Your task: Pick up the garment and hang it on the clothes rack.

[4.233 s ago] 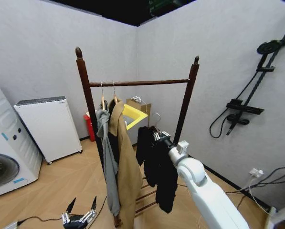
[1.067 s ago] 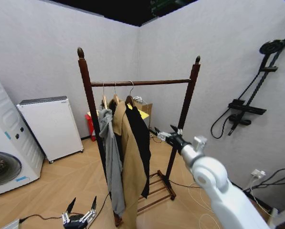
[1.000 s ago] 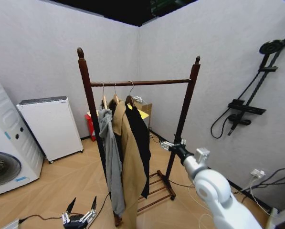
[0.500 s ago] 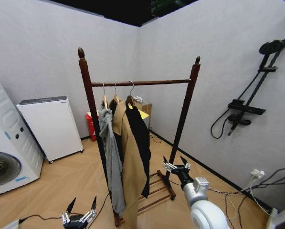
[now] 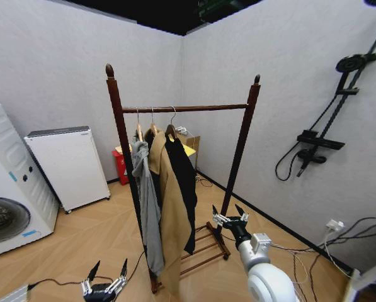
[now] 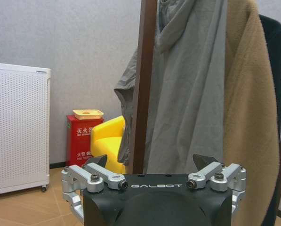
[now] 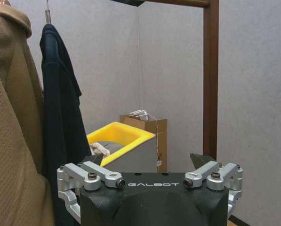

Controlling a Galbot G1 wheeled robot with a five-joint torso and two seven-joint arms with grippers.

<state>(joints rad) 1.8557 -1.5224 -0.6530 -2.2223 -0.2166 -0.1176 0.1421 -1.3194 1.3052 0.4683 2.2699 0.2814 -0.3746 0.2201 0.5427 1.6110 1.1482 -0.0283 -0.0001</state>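
The black garment point(image 5: 182, 189) is seen hanging by its metal hanger hook from the horizontal rail of the clothes rack point(image 5: 241, 143), just beside the long tan coat point(image 5: 167, 214), which in turn is pressed against the grey hooded sweatshirt point(image 5: 145, 207); all three are gathered near the rack's left post, and the rest of the rail is left bare. The hanging is judged to be done, with only the clearing of the arm left. The right gripper point(image 5: 228, 217) is held low, in front of the rack's right post and near its slatted base, well apart from the garment; its fingers are spread and nothing is held between them. The left gripper point(image 5: 104, 284) is parked well above the floor, in front of the sweatshirt, its fingers likewise splayed and empty. For this step to be done well, the right arm should be kept clear of the post and of the black hem, so that the hanger is not snagged or set swinging; the hook should be confirmed as fully seated over the rail. A washing machine point(image 5: 5, 189) and a white appliance cabinet point(image 5: 68, 167) are noted at the left wall.
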